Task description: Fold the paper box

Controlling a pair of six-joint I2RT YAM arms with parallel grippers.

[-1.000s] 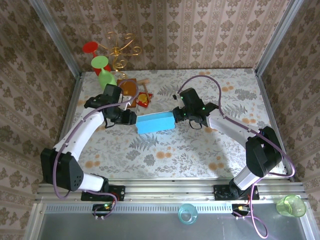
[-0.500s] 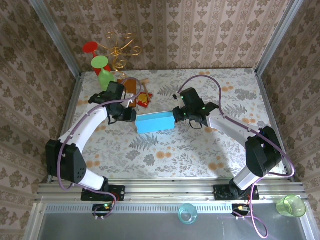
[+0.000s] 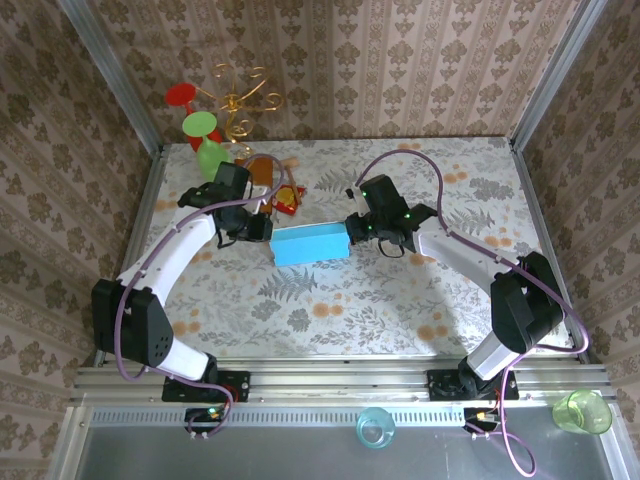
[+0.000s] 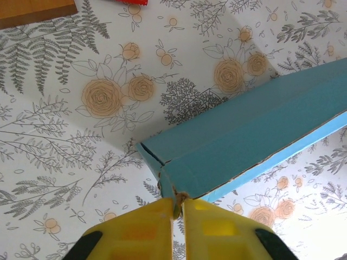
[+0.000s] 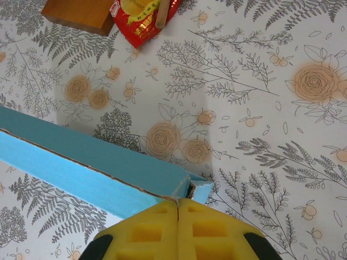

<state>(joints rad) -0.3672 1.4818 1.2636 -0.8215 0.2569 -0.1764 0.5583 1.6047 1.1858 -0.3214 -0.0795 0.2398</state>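
The paper box (image 3: 310,245) is a long light-blue folded shape held up above the middle of the floral table. My left gripper (image 3: 267,231) is at its left end. In the left wrist view the yellow fingers (image 4: 143,227) are pinched on the end wall at the corner of the box (image 4: 244,130), gripper (image 4: 178,205) shut on it. My right gripper (image 3: 351,228) holds the right end. In the right wrist view that gripper (image 5: 178,201) is shut on the top edge at the corner of the box (image 5: 81,157), where a torn white seam runs along the side.
Behind the box lie an orange-brown wooden board (image 3: 258,172) and a red snack packet (image 3: 287,197). A green goblet (image 3: 210,155), a red one (image 3: 182,95) and a gold wire stand (image 3: 240,100) stand at the back left. Two cups (image 3: 375,427) (image 3: 582,411) sit on the front ledge.
My left arm swung in toward the box's left end and its jaws closed on the end wall. The right gripper and the box stayed put.
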